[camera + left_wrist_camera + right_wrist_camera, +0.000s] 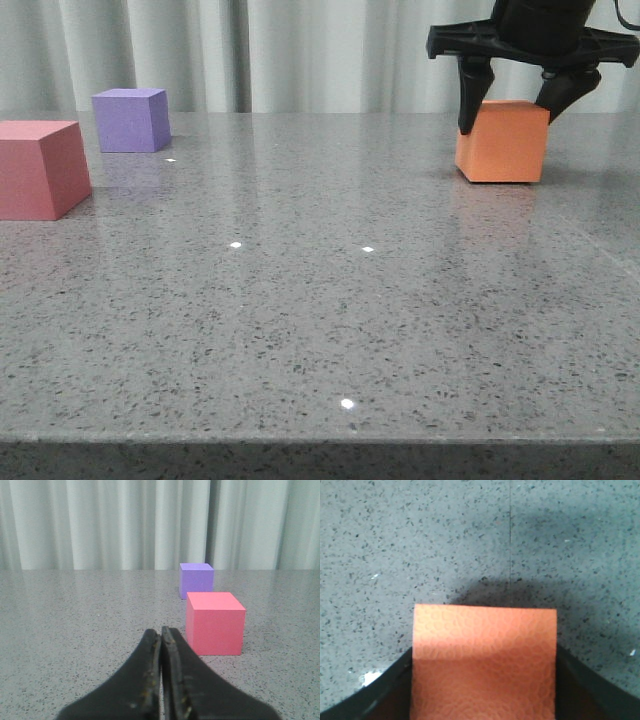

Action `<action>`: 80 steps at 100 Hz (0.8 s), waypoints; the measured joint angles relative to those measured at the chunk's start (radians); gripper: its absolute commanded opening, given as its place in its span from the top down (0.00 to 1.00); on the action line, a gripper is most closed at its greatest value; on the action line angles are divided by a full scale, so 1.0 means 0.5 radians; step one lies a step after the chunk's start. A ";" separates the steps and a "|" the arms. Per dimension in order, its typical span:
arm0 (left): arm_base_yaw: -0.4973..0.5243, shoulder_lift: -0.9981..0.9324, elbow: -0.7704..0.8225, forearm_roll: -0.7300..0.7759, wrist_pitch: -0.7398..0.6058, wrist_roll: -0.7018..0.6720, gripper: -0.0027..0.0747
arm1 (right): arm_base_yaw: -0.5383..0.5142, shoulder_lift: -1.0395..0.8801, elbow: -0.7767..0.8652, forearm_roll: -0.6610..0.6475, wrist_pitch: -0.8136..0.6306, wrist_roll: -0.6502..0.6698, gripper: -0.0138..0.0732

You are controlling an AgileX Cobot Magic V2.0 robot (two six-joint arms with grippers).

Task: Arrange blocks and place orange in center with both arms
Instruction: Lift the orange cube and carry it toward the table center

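Note:
The orange cube (503, 142) stands on the grey speckled table at the far right. My right gripper (510, 122) comes down over it, one finger against each side, shut on it. In the right wrist view the orange cube (485, 655) fills the gap between the black fingers (395, 680). The pinkish-red cube (38, 168) sits at the left edge, with the purple cube (131, 120) behind it. My left gripper (161, 630) is shut and empty, low over the table, with the pinkish-red cube (215, 622) just ahead to its right and the purple cube (196, 580) beyond. The left gripper is out of the front view.
The grey speckled table (300, 300) stretches between the left cubes and the orange cube. A pale curtain (300, 50) hangs behind the far edge. The table's front edge (320, 438) runs along the bottom of the front view.

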State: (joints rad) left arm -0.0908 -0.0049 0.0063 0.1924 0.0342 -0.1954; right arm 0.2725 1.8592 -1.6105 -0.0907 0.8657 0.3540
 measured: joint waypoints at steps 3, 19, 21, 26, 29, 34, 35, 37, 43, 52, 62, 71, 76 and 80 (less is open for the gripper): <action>0.000 0.000 0.000 0.000 0.000 0.000 0.99 | 0.000 0.000 -0.019 0.010 0.017 0.007 0.46; 0.000 0.000 0.000 0.000 0.000 0.000 0.99 | 0.039 0.000 -0.146 0.075 0.113 0.014 0.46; 0.000 0.000 0.000 0.000 0.000 0.000 0.99 | 0.054 0.000 -0.167 0.075 0.121 0.020 0.46; 0.000 0.000 0.000 0.000 0.000 0.000 0.99 | 0.102 -0.004 -0.215 0.079 0.137 0.036 0.46; 0.000 0.000 0.000 0.000 0.000 0.000 0.99 | 0.136 -0.004 -0.247 0.079 0.137 0.048 0.46; 0.000 0.000 0.000 0.000 0.000 0.000 0.99 | 0.210 -0.007 -0.290 0.082 0.133 0.081 0.46; 0.000 0.000 0.000 0.000 0.000 0.000 0.99 | 0.220 -0.007 -0.295 0.082 0.132 0.086 0.46; 0.000 0.000 0.000 0.000 0.000 0.000 0.99 | 0.249 -0.007 -0.311 0.082 0.122 0.107 0.46; 0.000 0.000 0.000 0.000 0.000 0.000 0.99 | 0.328 -0.007 -0.355 0.062 0.093 0.182 0.46; 0.000 0.000 0.000 0.000 0.000 0.000 0.99 | 0.449 0.019 -0.432 -0.018 0.062 0.333 0.46; 0.000 0.000 0.000 0.000 0.000 0.000 0.99 | 0.550 0.118 -0.566 -0.100 0.059 0.477 0.46; 0.000 0.000 0.000 0.000 0.000 0.000 0.99 | 0.610 0.251 -0.715 -0.126 0.091 0.555 0.46; 0.000 0.000 0.000 0.000 0.000 0.000 0.99 | 0.640 0.330 -0.801 -0.134 0.122 0.578 0.46; 0.000 0.000 0.000 0.000 0.000 0.000 0.99 | 0.659 0.385 -0.866 -0.135 0.147 0.587 0.46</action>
State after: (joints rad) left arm -0.0908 -0.0049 0.0063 0.1924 0.0342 -0.1954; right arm 0.6021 2.0518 -2.0434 -0.1583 0.9390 0.6473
